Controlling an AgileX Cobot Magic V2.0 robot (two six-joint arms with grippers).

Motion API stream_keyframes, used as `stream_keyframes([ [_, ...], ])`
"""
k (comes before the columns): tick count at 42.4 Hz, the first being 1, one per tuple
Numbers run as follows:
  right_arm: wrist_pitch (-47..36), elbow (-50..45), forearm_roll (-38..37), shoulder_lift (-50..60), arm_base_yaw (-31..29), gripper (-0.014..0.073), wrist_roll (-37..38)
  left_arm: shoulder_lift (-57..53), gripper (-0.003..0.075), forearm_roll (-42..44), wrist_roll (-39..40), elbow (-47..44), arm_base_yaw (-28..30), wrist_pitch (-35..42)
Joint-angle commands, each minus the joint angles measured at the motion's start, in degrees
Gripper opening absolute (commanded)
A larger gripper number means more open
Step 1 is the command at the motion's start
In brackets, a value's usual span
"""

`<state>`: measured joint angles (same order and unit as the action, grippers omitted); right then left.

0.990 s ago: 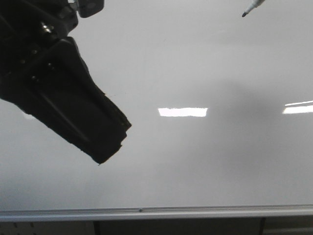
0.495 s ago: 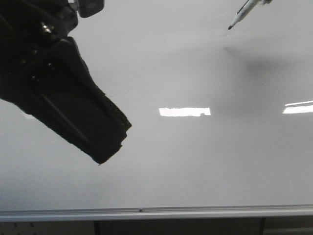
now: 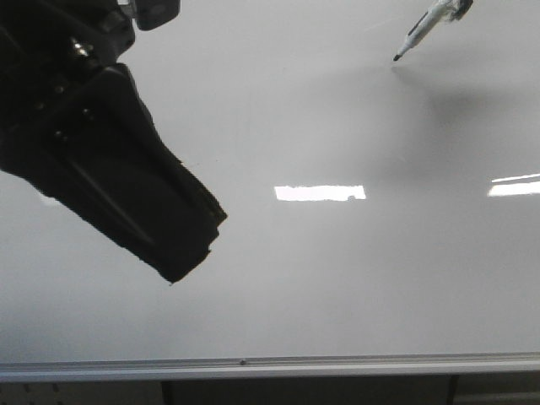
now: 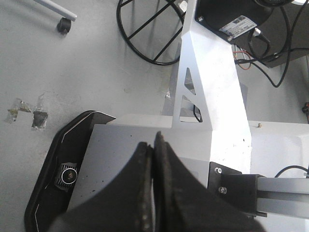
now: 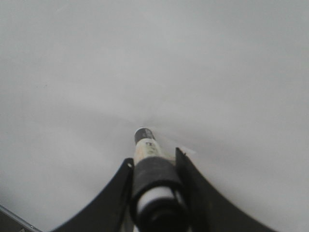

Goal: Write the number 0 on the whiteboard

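Gleaming whiteboard point(image 3: 337, 278), smudged, glossy

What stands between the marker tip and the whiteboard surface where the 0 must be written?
Nothing visible does. The right gripper holds the marker, tip pointing at bare whiteboard. The front view shows the tip near its own shadow; contact cannot be told. The left gripper, shut, is far aside. No 0 is drawn yet.

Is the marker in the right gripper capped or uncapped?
Uncapped: the marker shows a bare dark tip pointing at the whiteboard; the right gripper clamps its barrel.
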<state>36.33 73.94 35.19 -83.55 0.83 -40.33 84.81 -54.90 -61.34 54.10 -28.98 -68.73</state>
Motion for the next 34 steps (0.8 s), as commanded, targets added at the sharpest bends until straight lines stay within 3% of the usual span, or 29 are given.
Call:
stream_keyframes([
  [1, -3.10, 2.21, 1.26, 1.28, -0.29, -0.0059, -0.19, -2.05, -0.0020, -3.73, -0.12, 1.57, -0.38, -2.58],
  [34, 2.50, 2.02, 0.11, -3.89, -0.29, -0.0059, -0.24, -2.05, -0.0020, -3.73, -0.12, 1.57, -0.38, -1.10],
])
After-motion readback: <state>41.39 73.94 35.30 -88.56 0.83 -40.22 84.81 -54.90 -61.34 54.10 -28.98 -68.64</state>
